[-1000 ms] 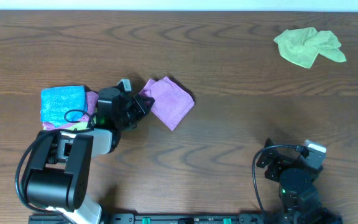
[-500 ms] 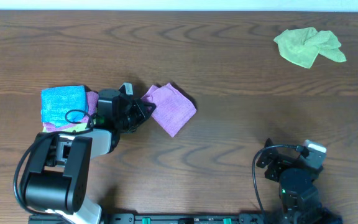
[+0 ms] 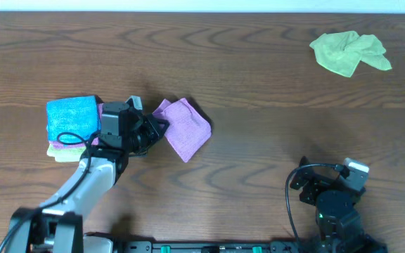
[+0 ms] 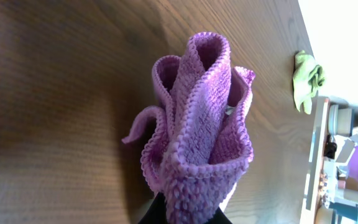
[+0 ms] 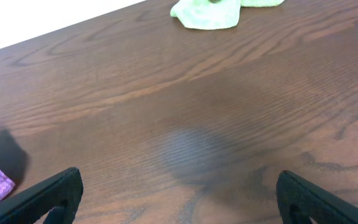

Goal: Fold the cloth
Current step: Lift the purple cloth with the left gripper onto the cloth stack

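Note:
A folded purple cloth (image 3: 185, 126) hangs from my left gripper (image 3: 157, 126), which is shut on its left edge just above the table, right of a stack of folded cloths (image 3: 71, 118). In the left wrist view the purple cloth (image 4: 197, 124) bunches up in folds above the jaws (image 4: 185, 214). A crumpled green cloth (image 3: 349, 53) lies at the far right; it also shows in the right wrist view (image 5: 213, 12) and the left wrist view (image 4: 307, 78). My right gripper (image 5: 176, 193) is open and empty above bare table at the front right (image 3: 329, 190).
The stack has a blue cloth (image 3: 71, 116) on top, with pink and pale yellow cloths (image 3: 62, 151) beneath. The wooden table (image 3: 259, 140) spreads between the purple cloth and the right arm.
My left gripper has pulled back to the left toward the stack, carrying the purple cloth with it. The left arm's pose has changed. The right arm has not moved.

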`<state>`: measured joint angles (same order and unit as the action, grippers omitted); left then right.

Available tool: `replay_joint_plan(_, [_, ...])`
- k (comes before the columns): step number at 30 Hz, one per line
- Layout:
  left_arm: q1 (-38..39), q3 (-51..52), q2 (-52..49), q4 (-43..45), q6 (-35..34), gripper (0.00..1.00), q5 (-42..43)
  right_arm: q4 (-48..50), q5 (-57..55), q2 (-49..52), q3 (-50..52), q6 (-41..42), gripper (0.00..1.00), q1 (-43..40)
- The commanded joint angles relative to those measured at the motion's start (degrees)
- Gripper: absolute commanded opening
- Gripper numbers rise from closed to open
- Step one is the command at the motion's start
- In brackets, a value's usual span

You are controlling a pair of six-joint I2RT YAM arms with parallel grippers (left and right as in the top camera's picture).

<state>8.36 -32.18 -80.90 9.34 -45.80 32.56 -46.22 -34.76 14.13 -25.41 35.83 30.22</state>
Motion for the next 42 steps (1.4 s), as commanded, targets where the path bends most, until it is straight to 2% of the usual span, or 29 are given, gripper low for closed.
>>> replay_joint_plan(1, [-0.09, -0.07, 2.82, -1.84, 1.49, 0.06, -1.46, -0.09, -1.01, -0.37, 0.2, 0.96, 0.99, -0.57])
replay_joint_plan(10, [-2.47, -0.07, 9.03, -2.32, 1.51, 0.06, -2.54, -0.09, -0.98, -0.37, 0.2, 0.96, 0.99, -0.57])
replay_joint_plan(20, [-16.11, -0.35, 16.09, -6.54, 3.63, 0.06, -0.9, -0.09, -0.98, -0.37, 0.2, 0.98, 0.99, -0.57])
replay_joint_plan(30, [-22.29, -5.79, 15.76, -6.56, 7.37, 0.06, -1.4, -0.09, -1.01, -0.37, 0.2, 0.96, 0.99, -0.57])
replay_joint_plan(42, [-29.11, -8.94, 10.88, -6.08, 10.1, 0.06, -1.66, -0.09, -1.01, -0.37, 0.2, 0.96, 0.99, -0.57])
